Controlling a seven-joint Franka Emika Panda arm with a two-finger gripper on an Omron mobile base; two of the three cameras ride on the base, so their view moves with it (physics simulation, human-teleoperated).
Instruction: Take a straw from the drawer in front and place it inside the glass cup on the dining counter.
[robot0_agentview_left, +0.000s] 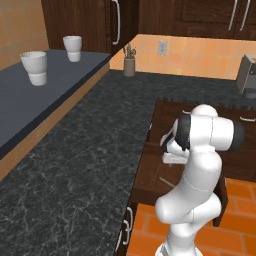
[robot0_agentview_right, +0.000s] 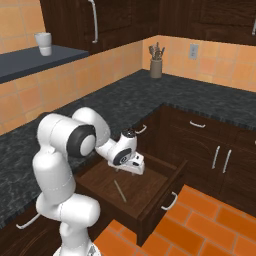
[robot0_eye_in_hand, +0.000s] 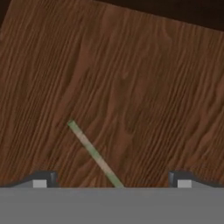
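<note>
The dark brown drawer (robot0_agentview_right: 159, 199) stands pulled out, its silver handle (robot0_agentview_right: 170, 201) facing the orange floor. The thin pale straw (robot0_agentview_right: 120, 191) lies flat on the drawer's wooden bottom; it also shows as a slim line (robot0_agentview_left: 166, 181) beside the arm. In the hand view the straw (robot0_eye_in_hand: 94, 154) runs diagonally from the middle left down toward the space between the fingertips. My gripper (robot0_agentview_right: 135, 167) hangs just above the drawer's inside, pointing down, open with nothing between its fingers (robot0_eye_in_hand: 41, 179). The glass cup and the dining counter are in view.
Black speckled granite counter (robot0_agentview_left: 90, 150) wraps the corner around the drawer. A utensil holder (robot0_agentview_right: 156, 65) stands at the back wall. Two white cups (robot0_agentview_left: 35, 67) sit on the grey dining counter. Dark cabinet doors (robot0_agentview_right: 220, 155) flank the drawer on the right, above the orange tile floor (robot0_agentview_right: 200, 225).
</note>
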